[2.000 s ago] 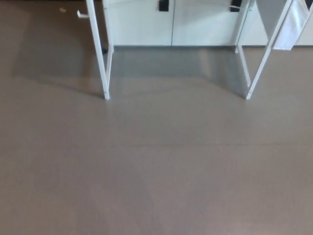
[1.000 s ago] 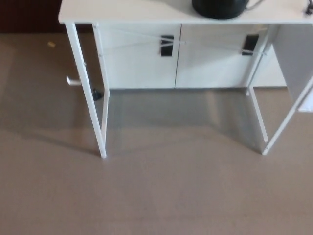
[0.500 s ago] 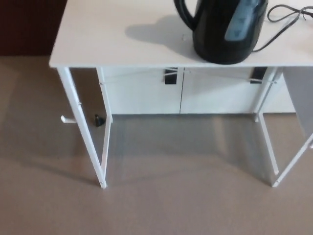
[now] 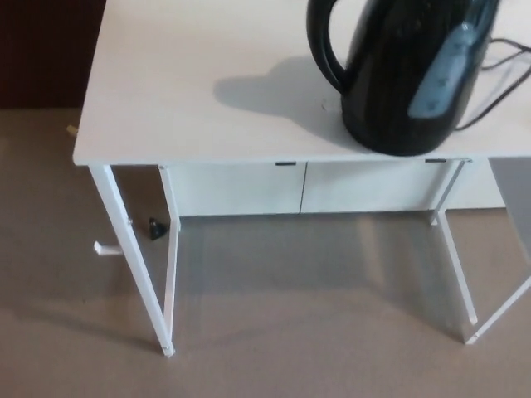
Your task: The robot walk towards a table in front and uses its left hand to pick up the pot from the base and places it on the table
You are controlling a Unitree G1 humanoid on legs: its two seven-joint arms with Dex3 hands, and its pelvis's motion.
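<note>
A black electric kettle, the pot [image 4: 406, 70], stands upright on its black base [image 4: 406, 143] near the front right of a white table [image 4: 182, 91]. Its looped handle [image 4: 322, 46] faces left, and a bluish water window [image 4: 445, 75] runs down its right side. Its top is cut off by the picture's upper edge. Neither of my hands shows in the head view.
A dark cord [image 4: 506, 62] trails right from the base. The table stands on thin white legs [image 4: 137, 265] over a brown floor [image 4: 274, 332]. White cabinets [image 4: 236, 189] stand behind it. A small white bracket [image 4: 106, 248] and a small dark object [image 4: 155, 226] lie near the left legs.
The whole picture has shifted: the camera has come closer and tilted up, so the table top and kettle fill more of the view. Nothing on the table has moved.
</note>
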